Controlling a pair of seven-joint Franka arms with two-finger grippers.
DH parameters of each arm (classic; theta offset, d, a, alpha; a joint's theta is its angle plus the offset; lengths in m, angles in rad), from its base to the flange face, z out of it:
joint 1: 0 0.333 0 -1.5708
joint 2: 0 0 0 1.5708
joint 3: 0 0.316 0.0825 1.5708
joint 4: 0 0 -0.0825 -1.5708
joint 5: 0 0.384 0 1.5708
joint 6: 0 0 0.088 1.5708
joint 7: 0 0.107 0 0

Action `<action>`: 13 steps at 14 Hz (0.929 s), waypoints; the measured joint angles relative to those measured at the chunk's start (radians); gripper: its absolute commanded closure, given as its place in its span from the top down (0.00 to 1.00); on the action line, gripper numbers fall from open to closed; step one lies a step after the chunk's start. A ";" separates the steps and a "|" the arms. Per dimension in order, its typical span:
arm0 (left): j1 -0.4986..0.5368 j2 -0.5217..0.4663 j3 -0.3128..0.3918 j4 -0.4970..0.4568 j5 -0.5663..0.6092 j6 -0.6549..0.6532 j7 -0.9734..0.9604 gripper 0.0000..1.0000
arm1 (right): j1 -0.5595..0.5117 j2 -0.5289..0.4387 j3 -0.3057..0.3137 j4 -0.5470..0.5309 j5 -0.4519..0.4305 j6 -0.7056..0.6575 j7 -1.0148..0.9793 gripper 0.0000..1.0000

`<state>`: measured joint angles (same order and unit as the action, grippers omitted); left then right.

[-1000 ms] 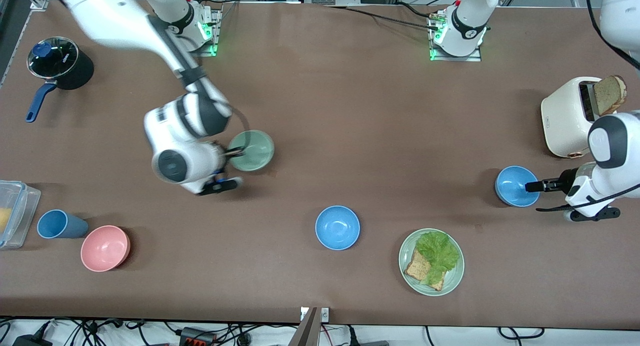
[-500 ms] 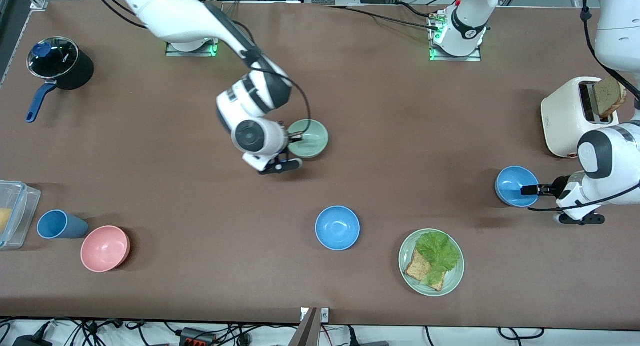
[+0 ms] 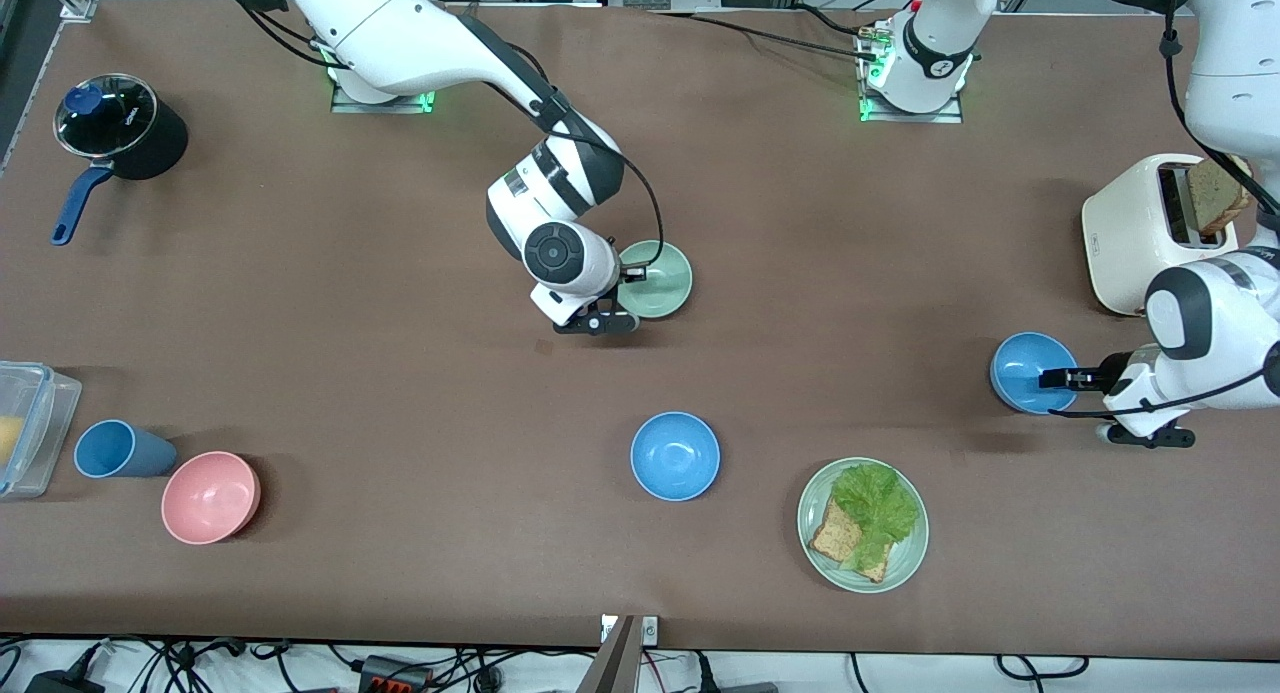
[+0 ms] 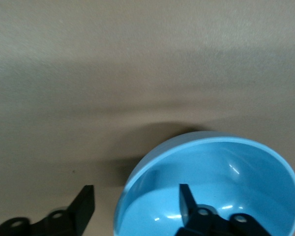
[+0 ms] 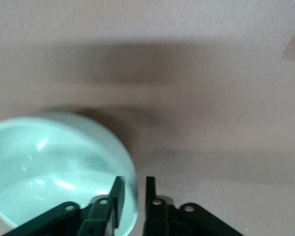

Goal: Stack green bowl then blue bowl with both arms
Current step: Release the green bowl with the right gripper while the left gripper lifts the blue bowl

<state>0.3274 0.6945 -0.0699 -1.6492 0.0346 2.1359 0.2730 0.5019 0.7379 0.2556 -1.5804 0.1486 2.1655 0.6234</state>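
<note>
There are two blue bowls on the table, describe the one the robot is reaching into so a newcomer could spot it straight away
Start at the white toaster at the left arm's end of the table. Just nearer the front camera sits a small sky-blue bowl, its rim straddled by the left pincer. The other blue bowl stands alone mid-table beside the lettuce plate, with no arm near it.

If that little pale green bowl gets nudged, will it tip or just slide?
Probably slide: the small round glossy sage-green bowl sits low on the flat brown table. It looks rigid and light. The right gripper straddles its thin rim, so lifting may tilt it.
</note>
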 measured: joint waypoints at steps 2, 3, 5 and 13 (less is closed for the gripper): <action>0.000 0.000 -0.001 -0.005 0.000 0.003 0.015 0.04 | -0.007 -0.007 -0.008 0.060 -0.014 -0.045 0.007 1.00; 0.000 -0.001 -0.002 -0.005 0.000 0.003 0.026 0.01 | -0.018 -0.023 -0.014 0.099 -0.027 -0.094 0.010 1.00; 0.000 -0.006 -0.006 -0.005 0.000 -0.004 0.038 0.00 | -0.078 -0.076 -0.022 0.173 -0.085 -0.211 0.009 1.00; -0.001 -0.160 -0.114 0.003 -0.001 -0.264 -0.027 0.01 | -0.436 -0.252 -0.029 0.229 -0.191 -0.339 -0.271 1.00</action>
<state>0.3259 0.5347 -0.1836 -1.6458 0.0335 1.8717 0.2464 0.0659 0.4864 0.2269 -1.3516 -0.0423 1.8263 0.3523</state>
